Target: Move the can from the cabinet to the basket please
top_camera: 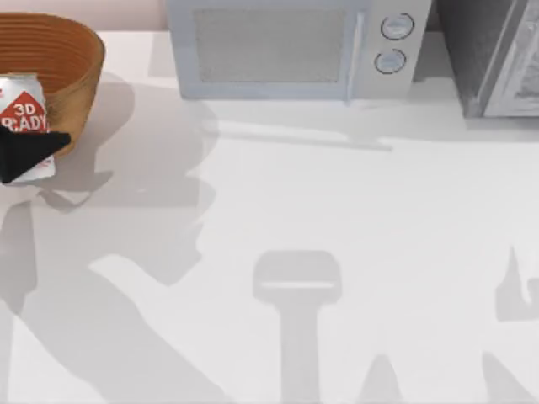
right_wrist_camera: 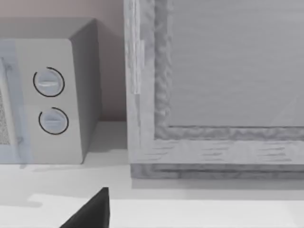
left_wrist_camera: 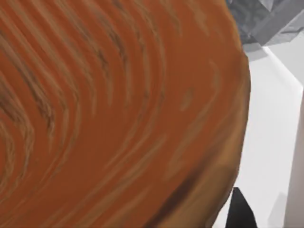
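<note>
The small white drink can (top_camera: 24, 114) with red label patches and a "3D READY" mark stood upright at the far left of the table, raised in front of the near rim of the large oval brown wicker basket (top_camera: 72, 50), which sat in the table's far-left corner. The left claw (top_camera: 25, 156) showed as a black wedge-shaped finger crossing the lower part of the can, its tip pointing right over the basket's outer wall; the can appeared held in it, though the second finger could not be made out. In the left wrist view the ribbed, woven brown wall of the basket (left_wrist_camera: 118, 109) lay very close below the camera, with a strip of white table (left_wrist_camera: 270, 142) beside it and a black fingertip (left_wrist_camera: 240, 211) at the edge.

The light grey two-knob microwave (top_camera: 286, 46) stood along the far edge at the middle of the table. To its right, in the far-right corner, was the dark grey speckled cabinet (top_camera: 476, 50) with its paler framed door panel.

In the right wrist view the cabinet door (right_wrist_camera: 228, 80) faced the camera, close beside the microwave's knob side (right_wrist_camera: 50, 99), and one dark finger of the right claw (right_wrist_camera: 92, 211) rose from below. Whether that claw was wide or narrow I could not tell.
</note>
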Action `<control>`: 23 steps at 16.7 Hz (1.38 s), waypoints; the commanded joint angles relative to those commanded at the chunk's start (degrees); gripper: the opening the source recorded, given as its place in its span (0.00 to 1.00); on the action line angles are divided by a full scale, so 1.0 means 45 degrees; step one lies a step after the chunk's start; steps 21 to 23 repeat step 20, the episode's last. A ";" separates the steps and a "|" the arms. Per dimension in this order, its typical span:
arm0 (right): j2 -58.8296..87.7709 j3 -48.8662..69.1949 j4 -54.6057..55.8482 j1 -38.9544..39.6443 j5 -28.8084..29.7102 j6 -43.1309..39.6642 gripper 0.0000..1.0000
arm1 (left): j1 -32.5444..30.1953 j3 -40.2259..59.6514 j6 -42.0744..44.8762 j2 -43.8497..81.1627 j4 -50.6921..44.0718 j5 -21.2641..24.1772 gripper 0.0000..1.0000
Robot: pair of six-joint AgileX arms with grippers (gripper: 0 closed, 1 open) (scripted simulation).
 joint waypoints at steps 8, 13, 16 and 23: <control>0.0000 0.0000 0.0000 0.0000 0.0000 0.0000 1.00 | 0.0000 0.0000 0.0000 0.0000 0.0000 0.0000 0.53; 0.0000 0.0000 0.0000 0.0000 0.0000 0.0000 1.00 | 0.0000 0.0000 0.0000 0.0000 0.0000 0.0000 0.90; 0.0000 0.0000 0.0000 0.0000 0.0000 0.0000 1.00 | 0.0000 0.0000 0.0000 0.0000 0.0000 0.0000 1.00; 0.0000 0.0000 0.0000 0.0000 0.0000 0.0000 1.00 | 0.0000 0.0000 0.0000 0.0000 0.0000 0.0000 1.00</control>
